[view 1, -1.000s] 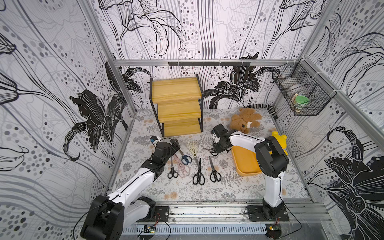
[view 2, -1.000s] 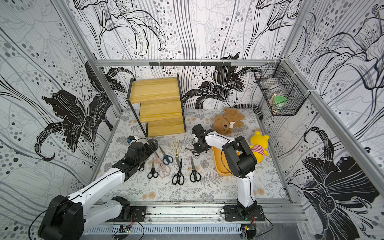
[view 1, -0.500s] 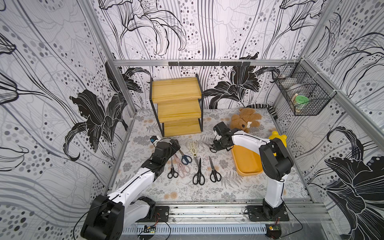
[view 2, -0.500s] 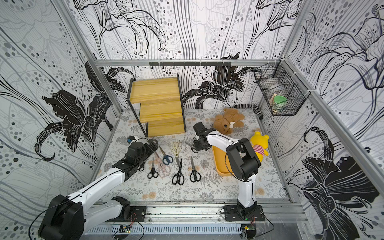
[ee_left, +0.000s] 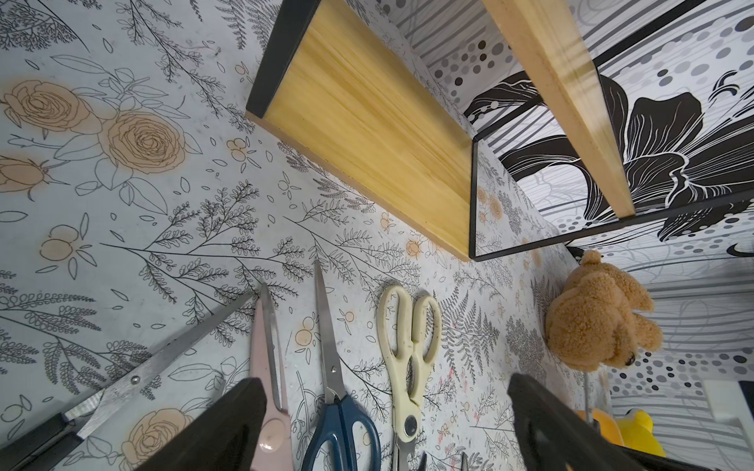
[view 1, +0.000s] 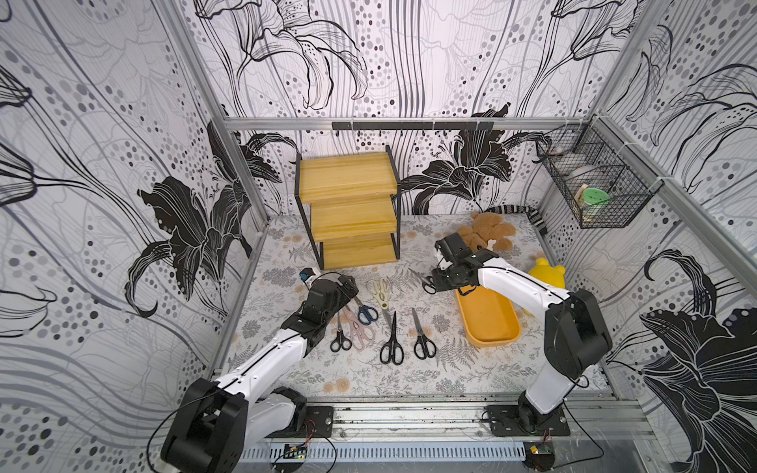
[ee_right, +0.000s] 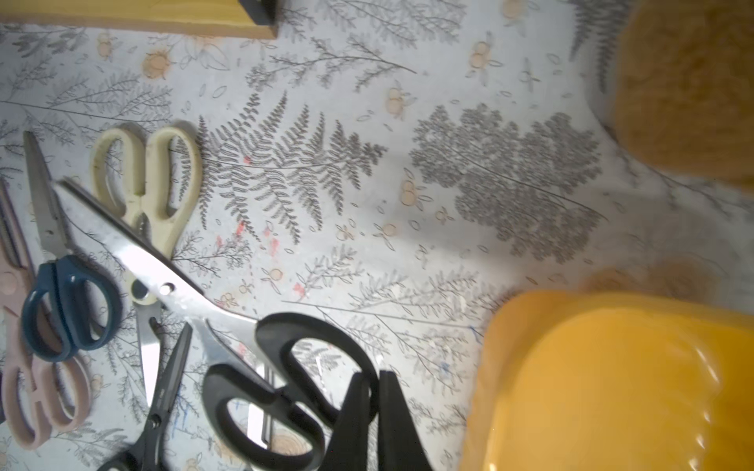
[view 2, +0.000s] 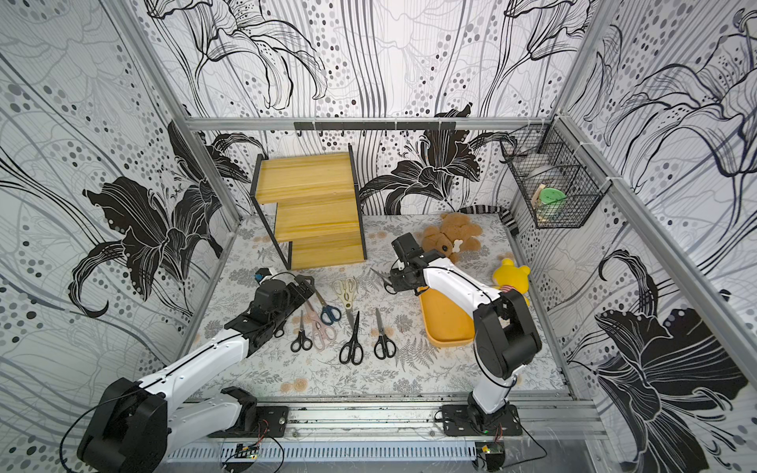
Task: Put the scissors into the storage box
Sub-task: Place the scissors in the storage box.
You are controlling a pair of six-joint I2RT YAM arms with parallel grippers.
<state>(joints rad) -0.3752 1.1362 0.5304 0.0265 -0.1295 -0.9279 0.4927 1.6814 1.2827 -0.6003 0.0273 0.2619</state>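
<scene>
Now, left gripper (view 1: 348,285): jaws spread wide, gripping nothing, low over blade tips left of centre in both top views.
Loose scissors (view 1: 392,348): a row of pairs flat on the floral mat (view 1: 368,381), mid-frame, outside the box.
Held scissors (ee_right: 175,293): black-handled, apparently lifted clear of the mat, just right of centre.
Right gripper (ee_right: 373,379): clamped tight on one handle loop.
Storage box (view 1: 489,327): yellow-orange, right of centre, just beside the gripped pair.

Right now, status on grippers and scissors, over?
Left gripper open above the scissors row. Right gripper shut on black scissors, airborne beside storage box. Box empty; nothing blocking.
</scene>
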